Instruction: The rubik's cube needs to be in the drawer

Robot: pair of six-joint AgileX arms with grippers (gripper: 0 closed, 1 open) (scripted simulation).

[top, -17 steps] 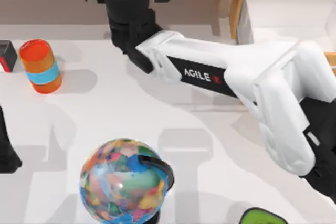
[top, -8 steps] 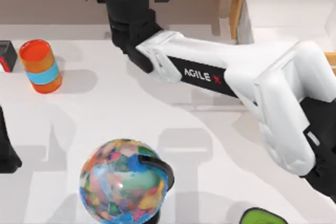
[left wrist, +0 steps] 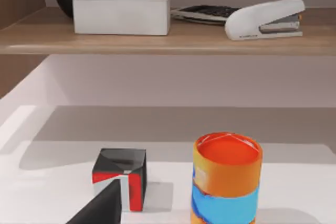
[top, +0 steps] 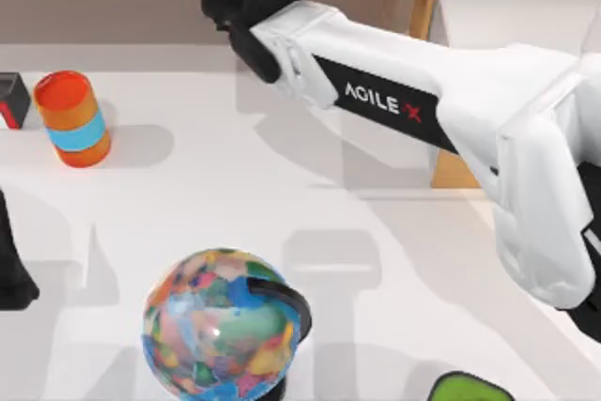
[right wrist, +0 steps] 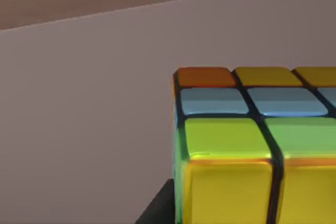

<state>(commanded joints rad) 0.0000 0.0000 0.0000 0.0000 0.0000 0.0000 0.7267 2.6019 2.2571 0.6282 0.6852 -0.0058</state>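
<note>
The right arm (top: 451, 129) has swung toward the frame's top since a moment ago, its black wrist now at the upper edge. In its wrist view the rubik's cube (right wrist: 247, 145) fills the lower right, showing orange, yellow, blue and green tiles; whether the fingers clamp it, I cannot tell. The drawer (top: 507, 16) sits upper right.

Rendered office or study desk setup.
White tabletop (top: 188, 194) carries a multicoloured globe on a black stand (top: 225, 324); well behind the globe, at the table's far left, stands an orange cylinder with a blue band (top: 71, 118). Behind the cylinder runs a light-brown wooden shelf (left wrist: 157, 40) holding a white tissue box (left wrist: 122, 13), a white stapler (left wrist: 265, 19) and a dark flat calculator-like item (left wrist: 202, 12) between the two.
</note>
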